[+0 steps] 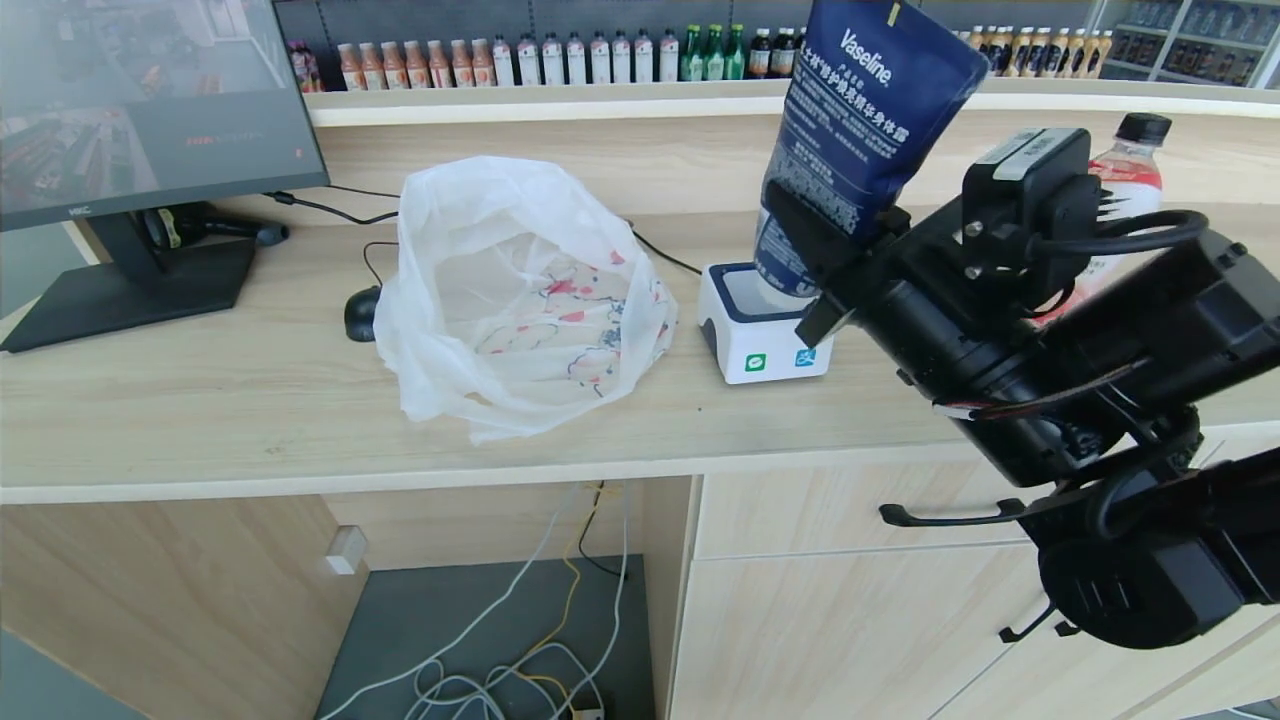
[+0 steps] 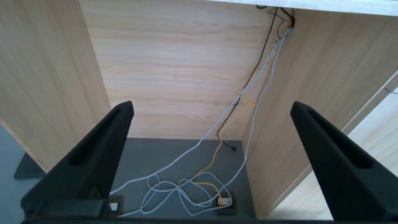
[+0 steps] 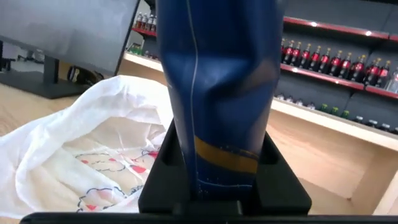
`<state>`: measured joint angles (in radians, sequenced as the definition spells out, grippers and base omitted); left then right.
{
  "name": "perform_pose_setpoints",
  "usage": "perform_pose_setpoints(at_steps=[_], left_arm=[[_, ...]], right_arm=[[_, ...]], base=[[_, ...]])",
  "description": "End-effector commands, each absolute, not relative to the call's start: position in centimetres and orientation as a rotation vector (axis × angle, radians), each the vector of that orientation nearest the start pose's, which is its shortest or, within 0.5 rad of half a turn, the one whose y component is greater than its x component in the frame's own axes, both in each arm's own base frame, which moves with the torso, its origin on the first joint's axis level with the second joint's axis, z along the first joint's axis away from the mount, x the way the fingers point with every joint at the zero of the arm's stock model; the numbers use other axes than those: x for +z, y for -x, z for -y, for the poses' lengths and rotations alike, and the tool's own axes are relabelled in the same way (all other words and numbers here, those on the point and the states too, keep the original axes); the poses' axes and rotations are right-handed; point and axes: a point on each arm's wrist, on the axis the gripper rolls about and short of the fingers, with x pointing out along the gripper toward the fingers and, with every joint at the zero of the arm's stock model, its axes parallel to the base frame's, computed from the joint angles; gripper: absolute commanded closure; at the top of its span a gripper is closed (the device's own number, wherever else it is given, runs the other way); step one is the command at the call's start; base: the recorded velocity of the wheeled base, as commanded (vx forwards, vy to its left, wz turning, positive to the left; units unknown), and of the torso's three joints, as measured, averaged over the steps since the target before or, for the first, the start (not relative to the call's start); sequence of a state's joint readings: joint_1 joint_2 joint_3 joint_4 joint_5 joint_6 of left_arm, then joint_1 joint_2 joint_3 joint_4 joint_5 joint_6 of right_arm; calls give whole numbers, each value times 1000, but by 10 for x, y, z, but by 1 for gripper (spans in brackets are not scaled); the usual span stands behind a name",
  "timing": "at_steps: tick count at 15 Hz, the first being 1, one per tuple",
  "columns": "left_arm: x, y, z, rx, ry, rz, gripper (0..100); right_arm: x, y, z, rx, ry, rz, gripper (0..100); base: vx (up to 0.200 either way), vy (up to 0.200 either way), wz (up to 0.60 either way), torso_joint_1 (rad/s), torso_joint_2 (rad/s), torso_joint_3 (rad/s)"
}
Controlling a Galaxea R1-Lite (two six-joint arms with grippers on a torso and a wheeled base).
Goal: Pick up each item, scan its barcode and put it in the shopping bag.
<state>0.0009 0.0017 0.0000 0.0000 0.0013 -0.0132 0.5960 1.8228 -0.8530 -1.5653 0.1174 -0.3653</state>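
R gripper [image 1: 828,262] is clamped on 1 blue pouch [image 1: 872,110], gripping near its lower end with one finger on each side; the wrist view shows both black fingers [image 3: 166,163] pressed against the pouch [image 3: 217,93]. The pouch stands roughly upright, top leaning to the right. Its lower end is right over the dark top of 1 white scanner box [image 1: 765,340]; can't tell if they touch.

L gripper [image 2: 211,155] is spread wide w/ nothing between the fingers. It sits low in front of the counter's open bay, where loose cables [image 2: 205,183] lie on the floor.

On the counter [image 1: 200,410]:
- 1 white shopping bag [image 1: 520,290], mouth open, just left of the scanner box.
- 1 black mouse [image 1: 361,313], touching the bag's left side.
- 1 monitor [image 1: 150,90] at far left.
- 1 bottle [image 1: 1135,165] w/ black cap, behind the R arm.

A row of bottles lines the back shelf [image 1: 560,60]; too many and too small for a sure count.
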Motion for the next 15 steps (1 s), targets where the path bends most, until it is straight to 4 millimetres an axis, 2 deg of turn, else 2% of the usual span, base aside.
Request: perform_pose_setpoints(at_steps=[1,5,7,15], left_arm=[[76,23,0,3,14,-2,0],[76,23,0,2,11,-3,0],[76,23,0,2,12,-3,0],[76,23,0,2,14,-2,0]], right_arm=[[245,-261,-183,561,143,679,100],[246,-264,-181,483,57,640,100],[251,-263,-177,398,-59,613,100],[257,-261,-172,394,-121,618,100]], base=[[0,0,0,0,0,0],[0,0,0,0,0,0],[0,0,0,0,0,0],[0,0,0,0,0,0]])
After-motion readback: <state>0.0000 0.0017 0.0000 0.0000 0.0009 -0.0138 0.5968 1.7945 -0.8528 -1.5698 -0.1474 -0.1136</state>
